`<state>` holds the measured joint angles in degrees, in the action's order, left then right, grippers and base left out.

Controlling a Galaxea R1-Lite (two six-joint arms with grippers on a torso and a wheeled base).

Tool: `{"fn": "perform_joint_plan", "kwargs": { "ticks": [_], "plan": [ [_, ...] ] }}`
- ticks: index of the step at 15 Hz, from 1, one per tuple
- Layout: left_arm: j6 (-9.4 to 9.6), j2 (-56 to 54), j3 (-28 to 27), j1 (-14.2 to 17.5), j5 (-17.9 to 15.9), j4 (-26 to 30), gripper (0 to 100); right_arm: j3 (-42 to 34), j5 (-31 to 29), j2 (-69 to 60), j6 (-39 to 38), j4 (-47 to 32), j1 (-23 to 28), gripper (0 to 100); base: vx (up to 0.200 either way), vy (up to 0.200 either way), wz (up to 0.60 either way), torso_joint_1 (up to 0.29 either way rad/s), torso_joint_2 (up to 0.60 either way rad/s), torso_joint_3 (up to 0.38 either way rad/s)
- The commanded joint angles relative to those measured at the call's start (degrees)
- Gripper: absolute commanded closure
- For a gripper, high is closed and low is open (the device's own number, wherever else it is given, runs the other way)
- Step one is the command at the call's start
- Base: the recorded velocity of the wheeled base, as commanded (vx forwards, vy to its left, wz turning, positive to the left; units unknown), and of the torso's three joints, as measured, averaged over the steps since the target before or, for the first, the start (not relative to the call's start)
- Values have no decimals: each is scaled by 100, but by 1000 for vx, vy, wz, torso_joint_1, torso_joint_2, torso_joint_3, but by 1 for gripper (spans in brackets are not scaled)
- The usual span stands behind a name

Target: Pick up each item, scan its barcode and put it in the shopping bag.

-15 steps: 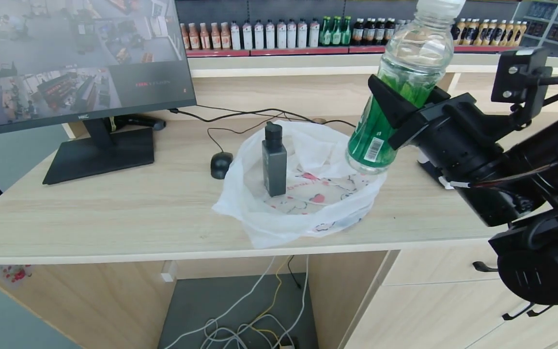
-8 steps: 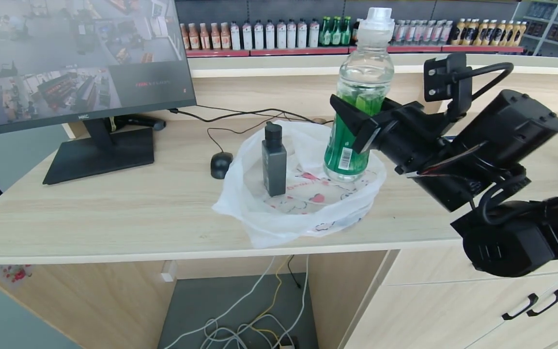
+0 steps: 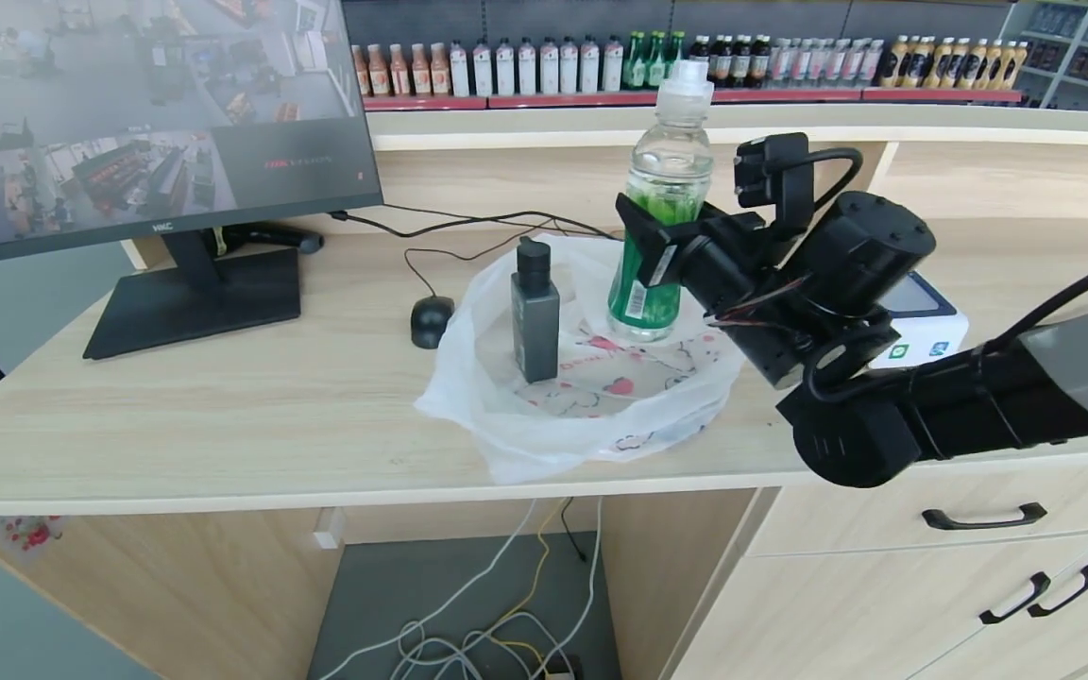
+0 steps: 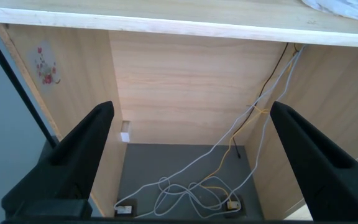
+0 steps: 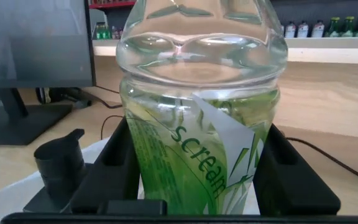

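Note:
A clear bottle with a green label [image 3: 659,236] stands upright over the back right part of the white shopping bag [image 3: 591,378], its base at or just above the bag. My right gripper [image 3: 659,247] is shut on the green-label bottle [image 5: 201,134] around its middle. A dark grey pump bottle [image 3: 534,312] stands upright inside the bag, to the left of the green one; its black cap [image 5: 59,163] rises beside the held bottle. My left gripper [image 4: 194,162] is open in front of the counter, above its top, facing the floor cables.
A monitor [image 3: 143,113] on a black stand occupies the counter's back left. A black mouse [image 3: 431,319] lies just left of the bag. A white scanner box [image 3: 917,326] sits right of the bag, behind my right arm. Drawers with black handles [image 3: 978,518] are below right.
My right arm has swung left and down with the green-label bottle, from high beside the bag to upright over its back right part. The scanner box is now uncovered.

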<state>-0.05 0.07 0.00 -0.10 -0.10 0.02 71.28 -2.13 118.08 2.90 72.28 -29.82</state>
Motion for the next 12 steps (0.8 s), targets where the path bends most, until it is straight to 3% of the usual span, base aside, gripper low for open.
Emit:
{"fn": "perform_joint_plan", "kwargs": {
  "ticks": [1, 7, 12],
  "plan": [
    [-4, 1, 0, 1, 1, -2, 0, 123, -6, 312, 0, 14, -6, 100, 0, 0, 0, 0, 0, 0],
    [-4, 1, 0, 1, 1, -2, 0, 185, 2, 638, -202, 58, 81, 100, 0, 0, 0, 0, 0, 0],
    [-4, 1, 0, 1, 1, -2, 0, 870, 29, 980, -237, 23, 248, 100, 0, 0, 0, 0, 0, 0]
  ]
}}
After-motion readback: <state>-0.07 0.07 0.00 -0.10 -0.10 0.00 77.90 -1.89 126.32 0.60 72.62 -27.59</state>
